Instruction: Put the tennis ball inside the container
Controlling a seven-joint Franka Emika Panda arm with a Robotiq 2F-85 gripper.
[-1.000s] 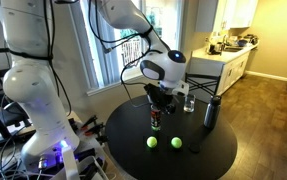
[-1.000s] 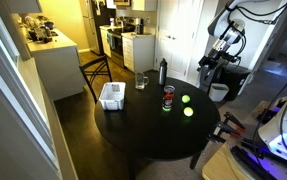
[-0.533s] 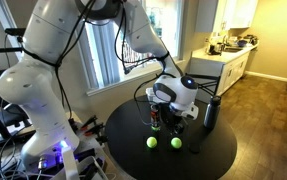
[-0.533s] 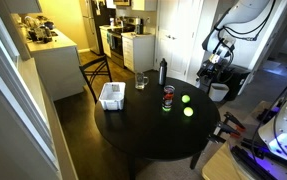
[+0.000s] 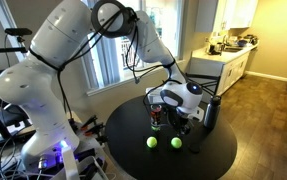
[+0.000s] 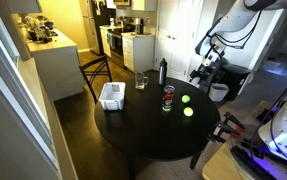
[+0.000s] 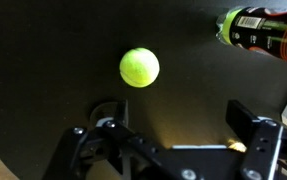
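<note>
Dark round table point(image 5: 205, 156): in an exterior view we are seeing the arm point(image 5: 83, 30) bending low, its pincer point(image 5: 181, 122) pointing down near the tennis ball point(image 5: 177, 143) and its twin point(image 5: 151, 142). In an exterior view the container point(image 6: 111, 96) is sitting well apart from both. In the wrist view the pincer point(image 7: 173, 122) is gaping, released, with the tennis ball point(image 7: 139, 68) lying ahead of its fingers point(image 7: 103, 115).

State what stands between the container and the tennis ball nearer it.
In an exterior view, a red can stands between the container and the tennis ball, close to the ball; the table is otherwise bare there.
</note>
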